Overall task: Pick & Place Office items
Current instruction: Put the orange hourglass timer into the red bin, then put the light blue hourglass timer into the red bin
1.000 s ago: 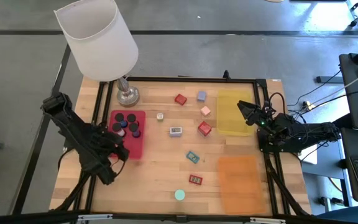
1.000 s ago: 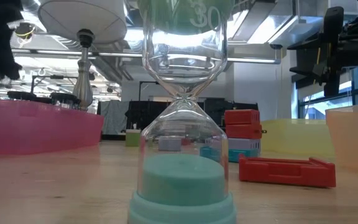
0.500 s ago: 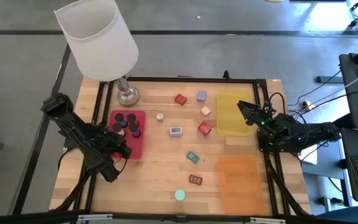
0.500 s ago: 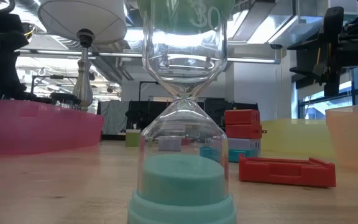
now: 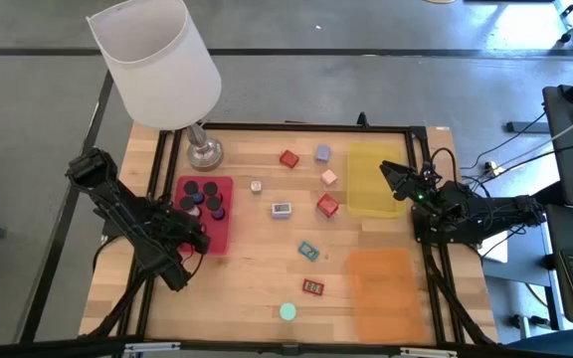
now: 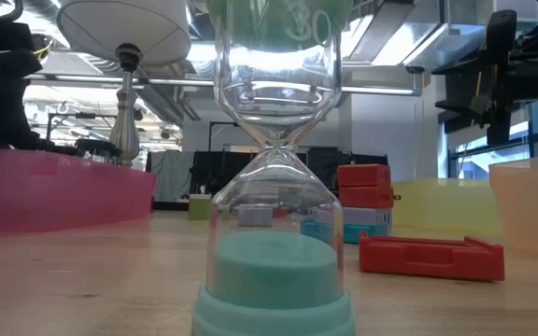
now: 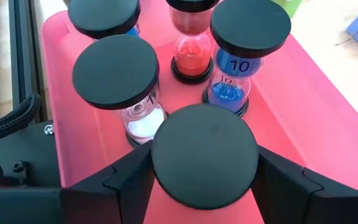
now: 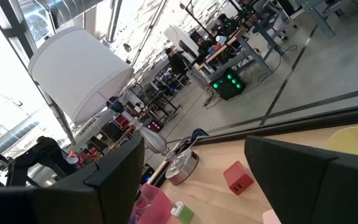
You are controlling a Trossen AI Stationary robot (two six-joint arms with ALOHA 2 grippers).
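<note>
Left hand (image 7: pixel 204 180) flanks a black-capped hourglass (image 7: pixel 204 155) over red tray (image 7: pixel 328 124).

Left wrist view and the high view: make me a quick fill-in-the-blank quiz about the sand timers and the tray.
The sand timer marked 10 holds ___ sand. Every timer in the tray has a ___ cap. The tray lies beside the ___ arm's end effector. The lamp has a ___ shade.
Missing words: blue; black; left; white.
</note>
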